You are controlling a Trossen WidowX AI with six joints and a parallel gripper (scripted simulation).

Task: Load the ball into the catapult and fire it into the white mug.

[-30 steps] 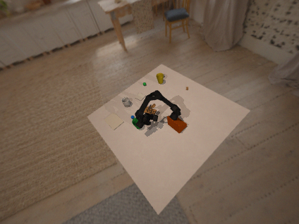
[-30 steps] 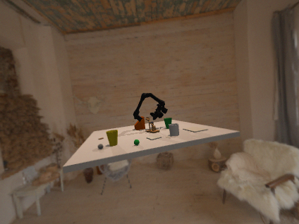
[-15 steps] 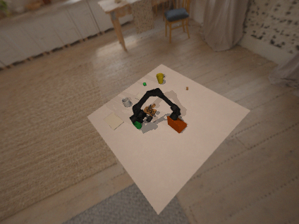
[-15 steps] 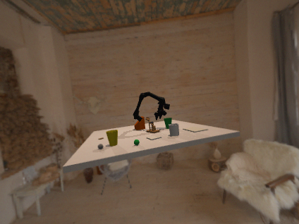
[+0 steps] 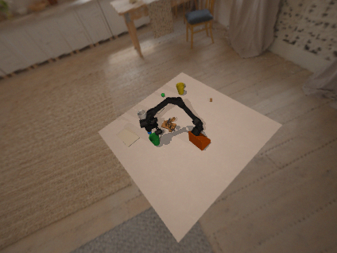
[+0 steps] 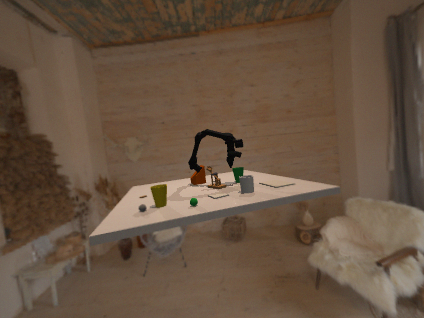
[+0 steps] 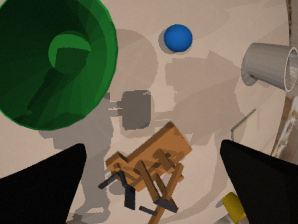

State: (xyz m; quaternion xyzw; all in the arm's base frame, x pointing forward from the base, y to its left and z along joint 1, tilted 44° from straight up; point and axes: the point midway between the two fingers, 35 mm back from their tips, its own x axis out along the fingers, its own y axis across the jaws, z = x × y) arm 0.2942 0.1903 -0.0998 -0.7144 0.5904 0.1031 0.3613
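Observation:
The wooden catapult (image 5: 166, 126) (image 6: 216, 186) (image 7: 172, 142) stands on the table, low in the wrist view; no ball shows on it. A blue ball (image 7: 178, 38) (image 5: 149, 133) lies on the table near the green cup. The white mug, greyish here (image 5: 141, 114) (image 6: 246, 185) (image 7: 267, 65), stands upright, at the right in the wrist view. My gripper (image 5: 153, 131) (image 6: 230, 164) (image 7: 154, 149) is wide open and empty above the table, beside the green cup and the catapult. In the exterior view the blue ball is not visible.
A green cup (image 5: 154, 139) (image 6: 238, 174) (image 7: 107, 60) stands near the gripper. An orange block (image 5: 199, 141) (image 6: 199, 177) is at the arm's base. A yellow mug (image 5: 180, 88) (image 6: 159, 195), green ball (image 5: 163, 95) (image 6: 194, 202) and grey ball (image 6: 142, 207) are farther off. A flat beige tile (image 5: 128, 137) lies beyond the blue ball.

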